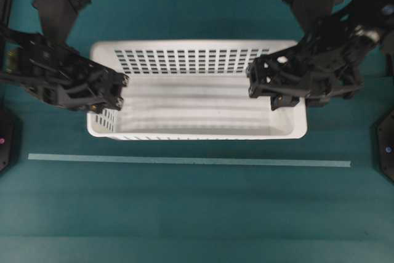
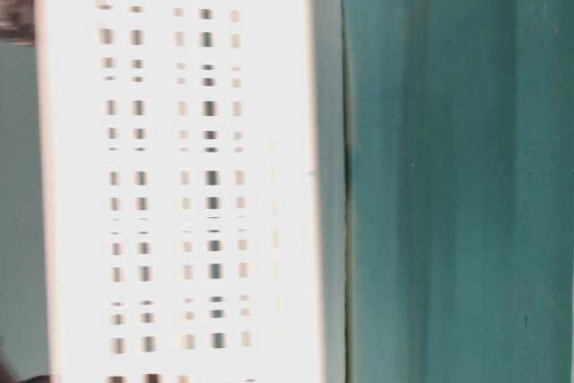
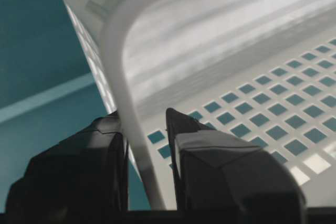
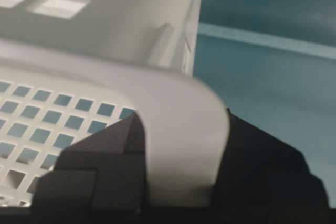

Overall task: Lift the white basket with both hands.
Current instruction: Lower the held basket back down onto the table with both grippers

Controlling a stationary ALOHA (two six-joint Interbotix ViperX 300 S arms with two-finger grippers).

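Plainly, the left gripper [image 3: 147, 145] is clamped on the white basket [image 1: 197, 90], its two blunt matte black fingers [image 3: 210, 156] pressed to either side of the smooth rounded rim at the lower middle of the left wrist view, one outside the wall and one inside over the grid of small square holes. At the bottom of the right wrist view the right gripper [image 4: 181, 166] grips the opposite rim the same way, with the glossy curved lip wedged between its angular black pads. From overhead, both skeletal, lattice-framed claws sit at mid-height of the frame, left one at the basket's left short wall [image 1: 114, 93], right one reaching over the right short wall [image 1: 271, 87]. The basket is a long white plastic rectangle at the centre of the frame, its floor solid and faintly ribbed, its far wall pierced with neat rows of slots. Beneath lies a teal table surface [image 1: 197, 214], crossed by a pale tape strip [image 1: 184, 161] just below the basket. The table-level view is blurred and filled at its left by the perforated white wall [image 2: 179, 177], teal to the right
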